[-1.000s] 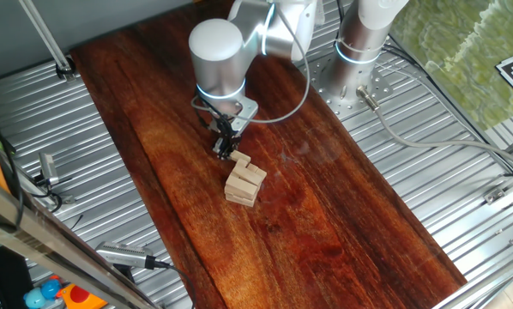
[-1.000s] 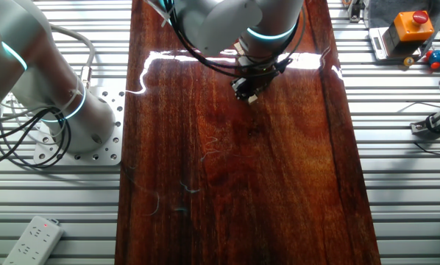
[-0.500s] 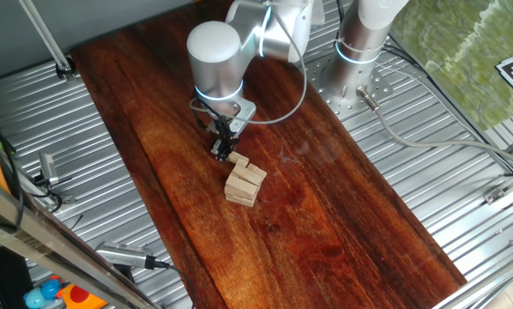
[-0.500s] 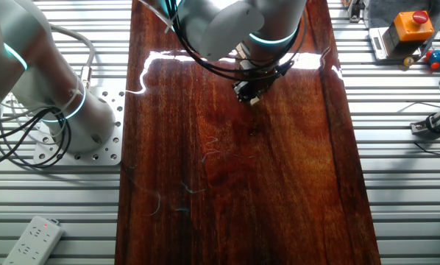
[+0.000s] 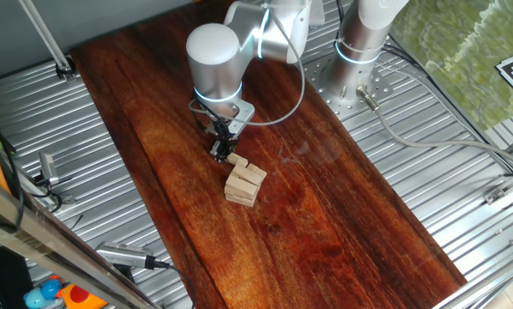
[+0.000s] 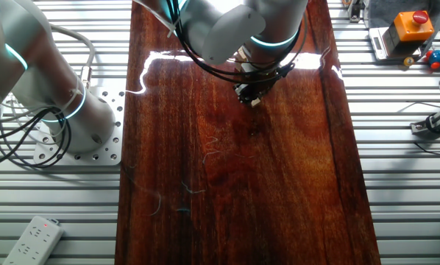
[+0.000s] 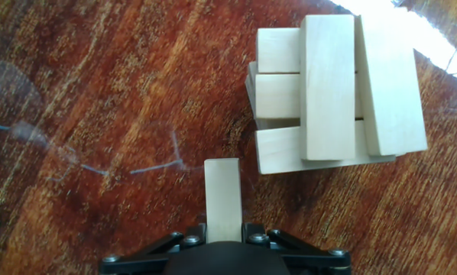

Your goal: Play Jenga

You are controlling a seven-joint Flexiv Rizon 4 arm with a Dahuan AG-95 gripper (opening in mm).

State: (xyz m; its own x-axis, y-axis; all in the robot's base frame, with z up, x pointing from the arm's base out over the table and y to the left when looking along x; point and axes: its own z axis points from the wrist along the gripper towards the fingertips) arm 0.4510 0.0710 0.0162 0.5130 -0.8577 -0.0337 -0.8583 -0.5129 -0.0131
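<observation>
In the hand view, the fingers at six o'clock were clenched on a loose block, held clear of the dark wooden counter. The Jenga stack sat at about two o'clock from it, close but apart. The step in hand looked like carrying the drawn block; next it probably needed lifting above the stack and laying across its top layer.

I work in a robot lab. My wooden board lies on a ribbed metal table. Grey cables run across it. A red stop button sits far right, a power strip near left.
</observation>
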